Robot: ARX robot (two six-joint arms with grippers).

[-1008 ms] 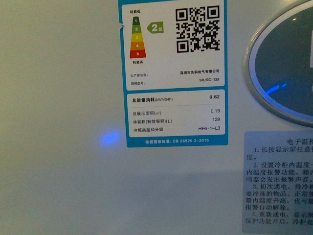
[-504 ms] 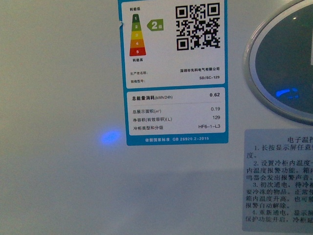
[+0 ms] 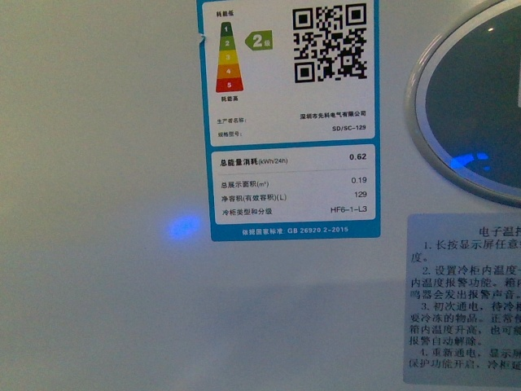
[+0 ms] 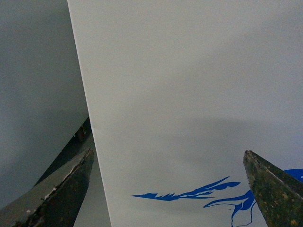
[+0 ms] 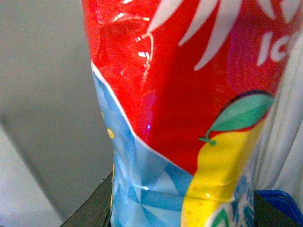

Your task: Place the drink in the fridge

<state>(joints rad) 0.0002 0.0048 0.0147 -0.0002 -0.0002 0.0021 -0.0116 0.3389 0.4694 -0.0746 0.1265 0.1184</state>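
We faced the fridge (image 3: 98, 309) close up, its energy label (image 3: 293, 122) right ahead. Our left claw (image 4: 166, 158) gaped empty near its white wall; our right claw (image 5: 182, 210) clasped the red-and-blue drink (image 5: 180, 118).

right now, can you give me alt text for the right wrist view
A drink bottle, glossy red, blue and yellow with a yellow fruit and green leaf printed on it, fills the view, held between the right tool's dark fingers. A plain grey surface lies behind it.
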